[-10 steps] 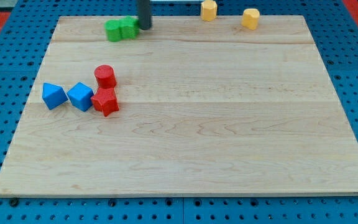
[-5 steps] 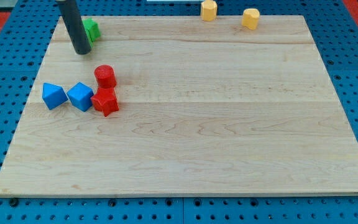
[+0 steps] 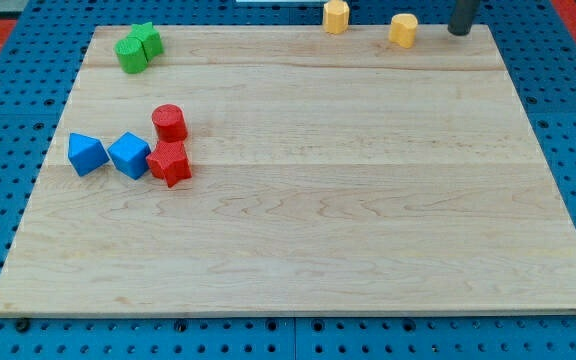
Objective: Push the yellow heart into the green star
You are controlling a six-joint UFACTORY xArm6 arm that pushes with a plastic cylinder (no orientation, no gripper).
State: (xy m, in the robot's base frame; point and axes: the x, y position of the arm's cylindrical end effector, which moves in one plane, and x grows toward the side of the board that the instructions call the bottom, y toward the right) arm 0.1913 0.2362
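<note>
Camera view: my tip beside yellow block

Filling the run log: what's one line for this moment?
tip: top edge, right of yellow blocks, touching none | green blocks: top-left corner, together | yellows not yet pushed

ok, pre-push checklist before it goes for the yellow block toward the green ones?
1. My tip in view: ok, at the view's top right edge.
2. Tip on the far side of the yellow blocks from the green ones: ok, it is to the right of the right yellow block.
3. Which yellow is the heart, the right one or the left yellow block: the right one.
4. Green blocks located: ok, top left; star shape cannot tell.
5. Top strip between yellows and greens free: ok.
</note>
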